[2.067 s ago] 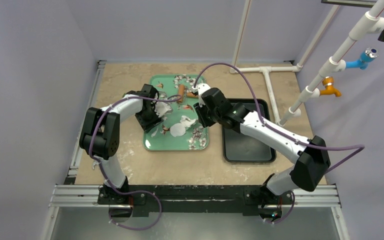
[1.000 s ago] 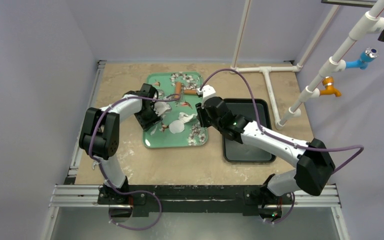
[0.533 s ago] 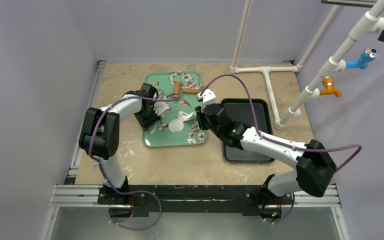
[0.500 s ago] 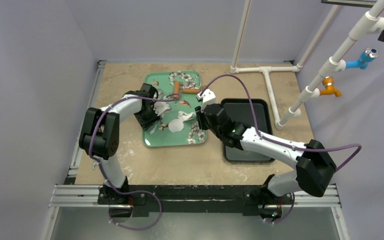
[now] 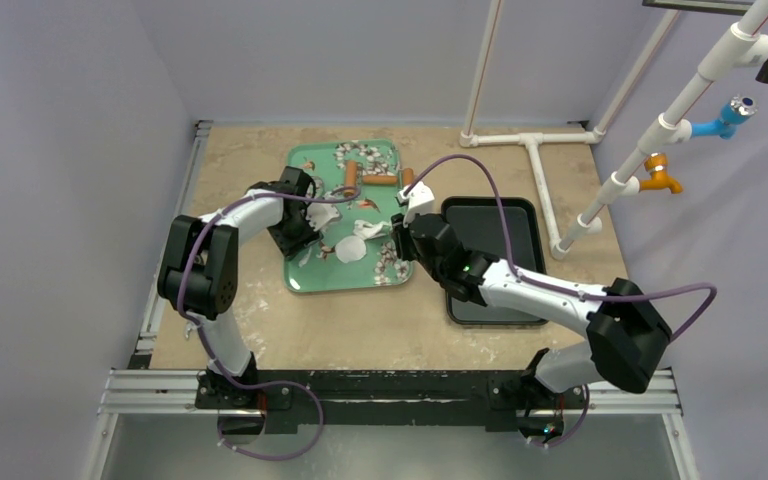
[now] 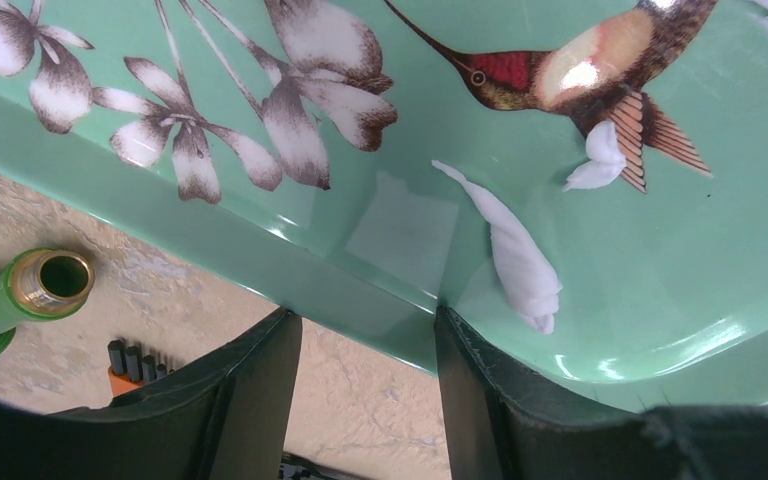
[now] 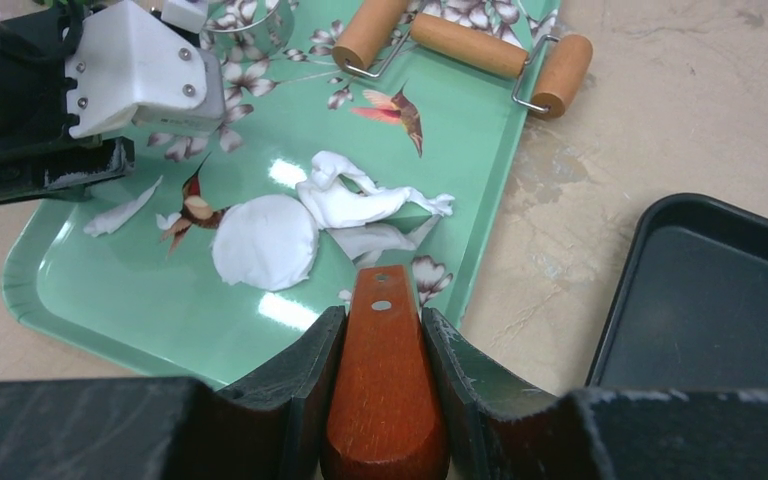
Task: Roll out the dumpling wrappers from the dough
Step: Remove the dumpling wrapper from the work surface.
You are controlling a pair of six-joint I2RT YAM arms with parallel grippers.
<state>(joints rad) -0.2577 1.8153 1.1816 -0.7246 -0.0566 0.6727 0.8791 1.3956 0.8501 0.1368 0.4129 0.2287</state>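
Observation:
A flat round dumpling wrapper (image 7: 263, 242) (image 5: 351, 250) lies in the middle of the green flowered tray (image 5: 305, 275). Beside it is a ragged white piece of dough (image 7: 360, 205) (image 5: 370, 230). My right gripper (image 7: 375, 320) (image 5: 400, 240) hangs over the tray's right rim, shut on a reddish-brown wooden handle (image 7: 385, 400); the tool's working end is hidden. At the tray's left edge my left gripper (image 6: 365, 325) (image 5: 295, 235) is open, its fingertips (image 6: 285, 330) against the rim. Thin dough scraps (image 6: 520, 265) lie just inside that rim.
A wooden rolling pin (image 7: 470, 45) (image 5: 380, 180) with a wire frame lies at the tray's far end, a metal ring cutter (image 7: 250, 18) left of it. A black tray (image 7: 720, 290) (image 5: 520, 300) sits to the right. White pipes (image 5: 535, 150) cross the far right.
The green tray has slid a little toward the far left. My right gripper has drawn back along the tray's right side with the handle in it. The left gripper has stayed at the rim.

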